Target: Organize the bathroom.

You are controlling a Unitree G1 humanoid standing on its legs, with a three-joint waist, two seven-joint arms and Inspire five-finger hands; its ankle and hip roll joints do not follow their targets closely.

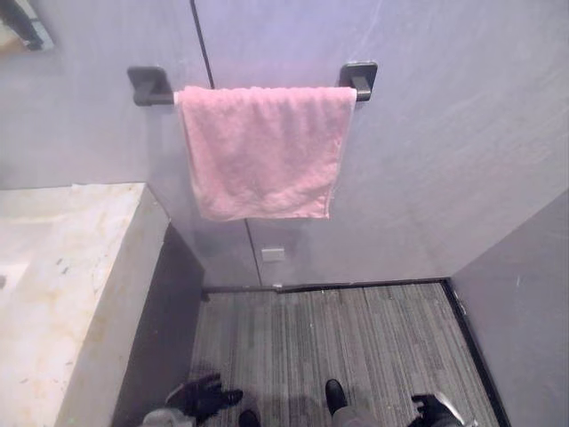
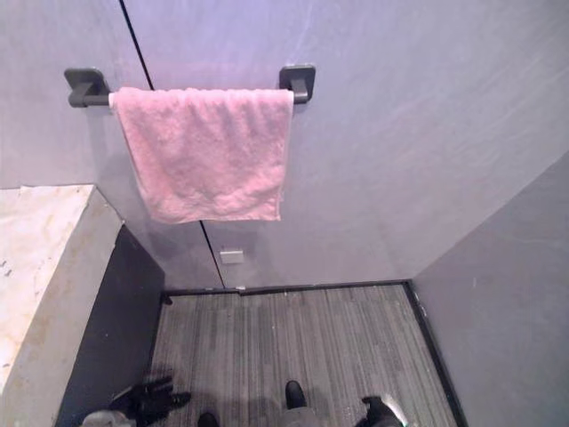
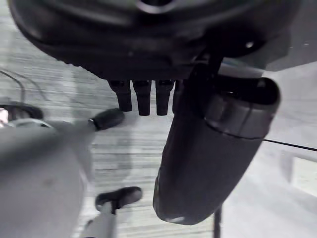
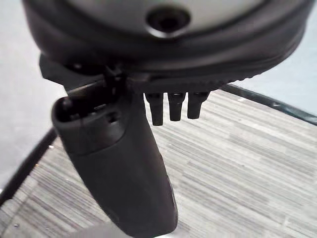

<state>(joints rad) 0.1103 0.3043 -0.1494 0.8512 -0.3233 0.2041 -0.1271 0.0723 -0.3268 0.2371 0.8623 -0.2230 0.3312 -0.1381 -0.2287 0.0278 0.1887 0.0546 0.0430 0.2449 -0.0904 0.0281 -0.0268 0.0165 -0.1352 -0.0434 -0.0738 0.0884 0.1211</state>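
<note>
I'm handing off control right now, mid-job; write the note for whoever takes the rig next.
Left hand: low by the floor, fingers straight, holding nothing.
Right hand: low on the other side, also open and empty.
Pink terry towel: draped over the dark wall-mounted bar, hanging fairly even, neither hand touching it.
Pale stone counter: on the robot's left.
Done: towel looks hung. Left: cannot tell from these views what else needs tidying.
</note>
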